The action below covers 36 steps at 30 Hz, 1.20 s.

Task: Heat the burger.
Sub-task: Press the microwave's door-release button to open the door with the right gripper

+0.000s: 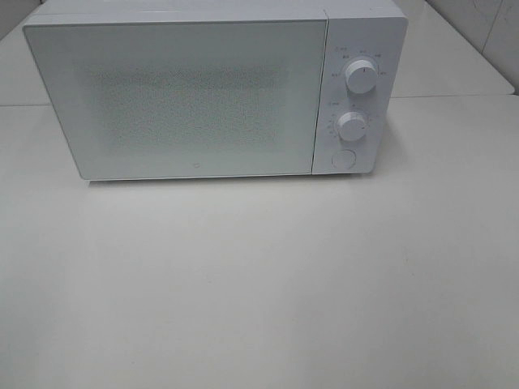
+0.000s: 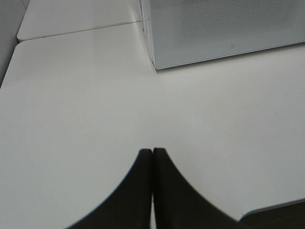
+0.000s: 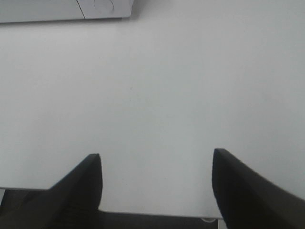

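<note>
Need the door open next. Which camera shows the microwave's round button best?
The exterior high view: the round button sits whole below the lower knob on the microwave panel. The right wrist view catches it at the frame edge, partly cut off. The left wrist view shows only the door corner, no button.

Microwave (image 1: 178,97) sat on table (image 1: 259,284), upper frame, door (image 1: 174,97) left, top knob (image 1: 359,77) over lower knob (image 1: 353,126) over button (image 1: 344,158) right.

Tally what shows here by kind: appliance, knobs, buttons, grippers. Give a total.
Microwave: 1
Knobs: 2 (upper knob, lower knob)
Round button: 1
Grippers: 2 (left gripper, right gripper)
Total: 6
</note>
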Each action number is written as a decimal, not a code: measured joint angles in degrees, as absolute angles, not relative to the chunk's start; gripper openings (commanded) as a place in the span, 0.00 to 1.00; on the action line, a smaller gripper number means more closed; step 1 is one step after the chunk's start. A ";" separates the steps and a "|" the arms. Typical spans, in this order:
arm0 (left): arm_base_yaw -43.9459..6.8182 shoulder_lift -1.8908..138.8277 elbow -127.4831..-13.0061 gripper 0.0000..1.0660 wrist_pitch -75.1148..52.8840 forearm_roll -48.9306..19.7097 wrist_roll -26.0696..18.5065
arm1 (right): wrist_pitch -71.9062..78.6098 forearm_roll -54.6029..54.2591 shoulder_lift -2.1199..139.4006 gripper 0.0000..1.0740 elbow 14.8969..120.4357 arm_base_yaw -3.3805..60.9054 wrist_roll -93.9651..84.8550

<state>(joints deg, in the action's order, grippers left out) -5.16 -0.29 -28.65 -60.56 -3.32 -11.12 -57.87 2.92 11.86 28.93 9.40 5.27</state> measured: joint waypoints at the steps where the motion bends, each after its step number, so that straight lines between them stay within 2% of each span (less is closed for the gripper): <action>1: -5.16 -0.29 -28.65 0.00 -60.56 -3.32 -11.12 | -57.87 2.92 10.43 0.58 28.93 9.40 5.27; 12: -5.16 -0.29 -28.65 0.00 -60.56 -3.32 -11.12 | -57.93 2.92 -0.29 0.54 28.93 9.40 4.18; 30: -5.16 -0.29 -28.65 0.00 -60.56 -3.32 -11.12 | -56.84 2.92 0.00 0.53 29.11 9.40 3.32; 36: -5.16 -0.29 -28.65 0.00 -60.56 -3.32 -11.12 | -52.77 2.92 6.65 0.53 29.56 9.40 3.15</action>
<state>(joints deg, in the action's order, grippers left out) -5.16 -0.29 -28.65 -60.56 -3.32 -11.12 -52.77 2.92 6.65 29.56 9.40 3.15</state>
